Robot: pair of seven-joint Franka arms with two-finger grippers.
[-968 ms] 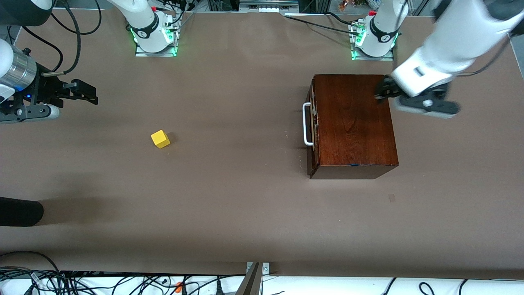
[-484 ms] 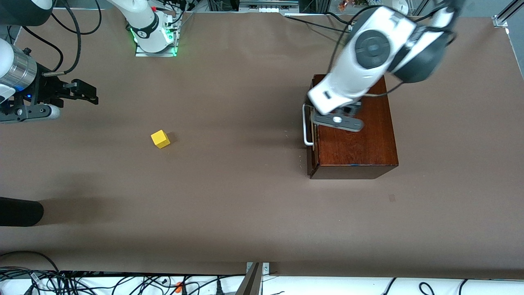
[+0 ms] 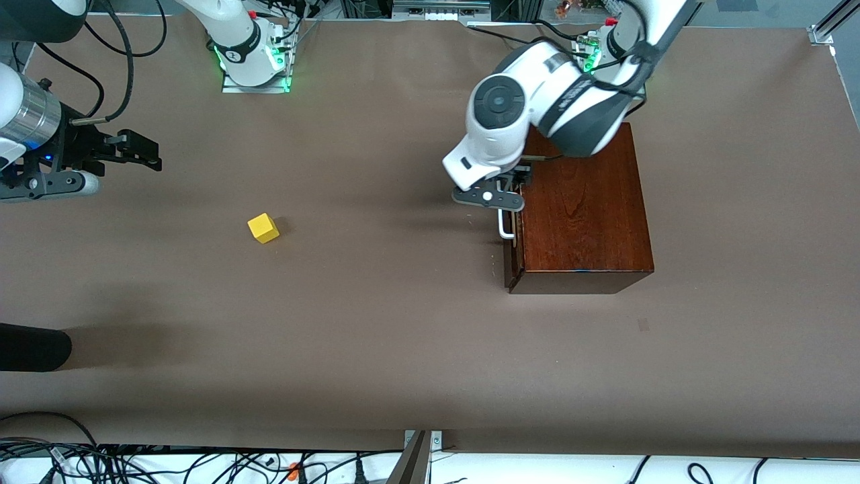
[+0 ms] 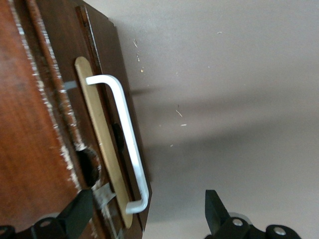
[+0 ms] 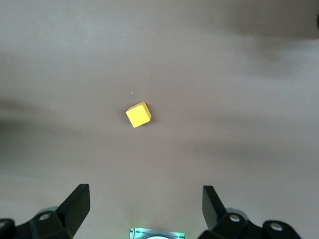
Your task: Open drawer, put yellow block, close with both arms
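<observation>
Left gripper (image 4: 144,219): spread wide over the shut drawer's (image 3: 513,202) white handle (image 4: 127,144). Right gripper (image 5: 144,211): waiting, spread wide; yellow block (image 5: 138,114) well apart.

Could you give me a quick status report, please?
Left pincer open over the handle, not gripping. Right pincer open, waiting above the table. Drawer shut; block on the table, untouched. Nothing in the way.

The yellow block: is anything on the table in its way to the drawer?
Nothing lies on the bare table between the yellow block and the wooden box. But the drawer is shut, so its front bars the way. The left gripper, open, is at the white handle; the right gripper waits, open.
</observation>
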